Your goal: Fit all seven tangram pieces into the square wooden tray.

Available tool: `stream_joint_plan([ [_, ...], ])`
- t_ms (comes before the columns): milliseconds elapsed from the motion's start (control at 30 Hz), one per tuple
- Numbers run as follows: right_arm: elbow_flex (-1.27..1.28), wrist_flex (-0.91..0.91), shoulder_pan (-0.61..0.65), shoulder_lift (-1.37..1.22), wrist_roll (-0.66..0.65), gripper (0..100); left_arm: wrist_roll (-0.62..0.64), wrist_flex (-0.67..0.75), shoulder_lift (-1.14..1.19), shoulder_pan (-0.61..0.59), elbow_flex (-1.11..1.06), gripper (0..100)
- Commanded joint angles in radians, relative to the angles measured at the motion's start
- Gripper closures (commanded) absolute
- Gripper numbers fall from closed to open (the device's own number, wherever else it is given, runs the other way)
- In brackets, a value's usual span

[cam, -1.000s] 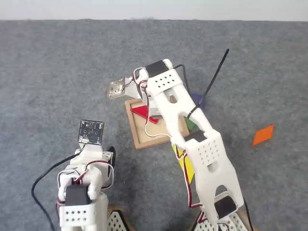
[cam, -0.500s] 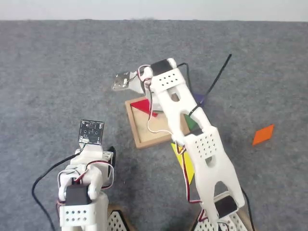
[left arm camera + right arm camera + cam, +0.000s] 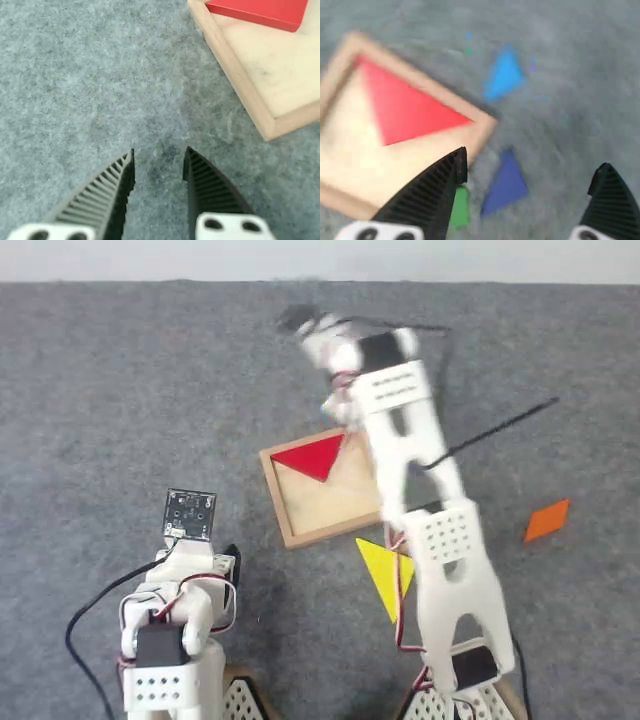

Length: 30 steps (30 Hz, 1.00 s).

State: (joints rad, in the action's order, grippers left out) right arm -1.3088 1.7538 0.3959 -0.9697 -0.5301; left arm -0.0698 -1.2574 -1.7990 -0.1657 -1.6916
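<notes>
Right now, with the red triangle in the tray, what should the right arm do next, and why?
Probably lower the right gripper onto the dark blue triangle. Its jaws stand wide open above that piece, which lies on the carpet outside the tray, where the red triangle already sits.

My left arm (image 3: 172, 640) is folded close to its base at the near edge, wrist pitched downward. My left gripper (image 3: 159, 152) points at the surface, its two ribbed black fingers (image 3: 112, 190) parted by a narrow gap. My right arm (image 3: 440, 540) is stretched long toward the far side, white links nearly in line from base to wrist and the wrist end blurred at full reach; there my right gripper (image 3: 533, 159) hangs above the surface with its jaws spread wide, both dark fingertips well apart.
</notes>
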Motion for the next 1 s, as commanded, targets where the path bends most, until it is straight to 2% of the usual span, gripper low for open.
stream_joint_plan([
  [0, 0.011, 0.045, -0.156, 0.088, 0.166, 61.9, -0.006, -0.009, -0.028, 0.003, 0.008, 85],
  [200, 0.224, 0.048, -0.186, 0.193, 0.190, 61.9, -0.006, -0.009, -0.028, 0.003, 0.008, 85],
  [433, 0.861, 0.016, -0.124, 0.553, 0.226, 61.9, -0.006, -0.009, -0.028, 0.003, 0.008, 85],
  [733, 1.741, -0.355, 0.018, 1.113, 0.221, 61.9, -0.006, -0.009, -0.028, 0.003, 0.008, 85],
  [900, 1.998, -0.461, 0.088, 1.287, 0.230, 61.9, -0.006, -0.009, -0.028, 0.003, 0.008, 85],
  [967, 2.044, -0.463, 0.117, 1.310, 0.304, 61.9, -0.006, -0.009, -0.028, 0.003, 0.008, 85],
])
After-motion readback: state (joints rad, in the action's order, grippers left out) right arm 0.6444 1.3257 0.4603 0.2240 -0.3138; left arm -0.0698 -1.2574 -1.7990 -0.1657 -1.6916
